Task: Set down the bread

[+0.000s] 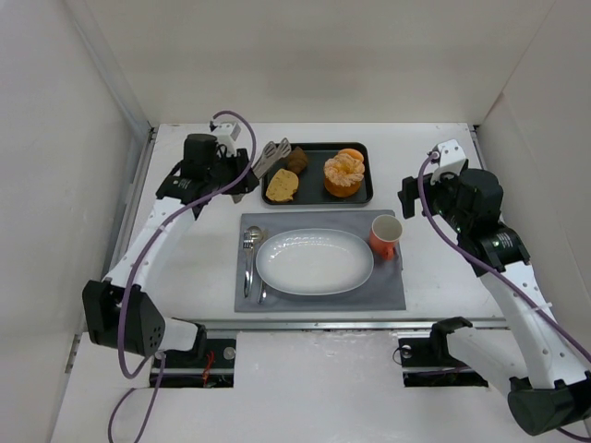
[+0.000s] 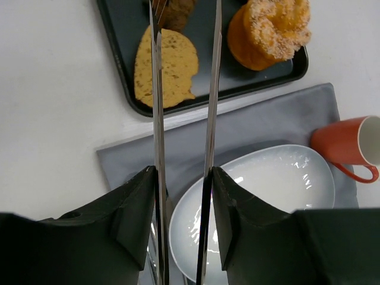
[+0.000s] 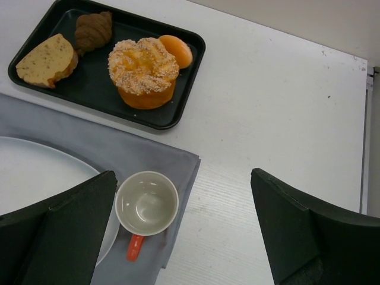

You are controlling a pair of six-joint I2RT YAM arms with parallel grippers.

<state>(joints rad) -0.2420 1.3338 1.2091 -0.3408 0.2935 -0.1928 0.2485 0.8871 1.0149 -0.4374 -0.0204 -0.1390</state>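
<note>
The bread (image 1: 343,173) (image 2: 270,29) (image 3: 143,71), a round orange-golden bun with a pale ridged top, stands at the right of the black tray (image 1: 319,147) (image 2: 122,27) (image 3: 89,89). My left gripper (image 1: 246,173) (image 2: 181,172) is shut on the metal tongs (image 1: 272,153) (image 2: 158,107). The two tong blades stand a little apart, and their tips reach over the tray's left part by the slice and croissant, left of the bread and not touching it. My right gripper (image 1: 412,197) (image 3: 183,175) hangs wide open to the right, above the cup's side of the mat, with nothing in it.
A yellow-tan wedge slice (image 1: 282,186) (image 2: 165,65), a brown croissant (image 1: 296,161) (image 3: 93,31) and a small orange ball (image 3: 176,50) share the tray. An empty white oval plate (image 1: 314,261), an orange cup (image 1: 386,235) (image 3: 146,205) and cutlery (image 1: 251,251) lie on the grey mat (image 1: 388,291).
</note>
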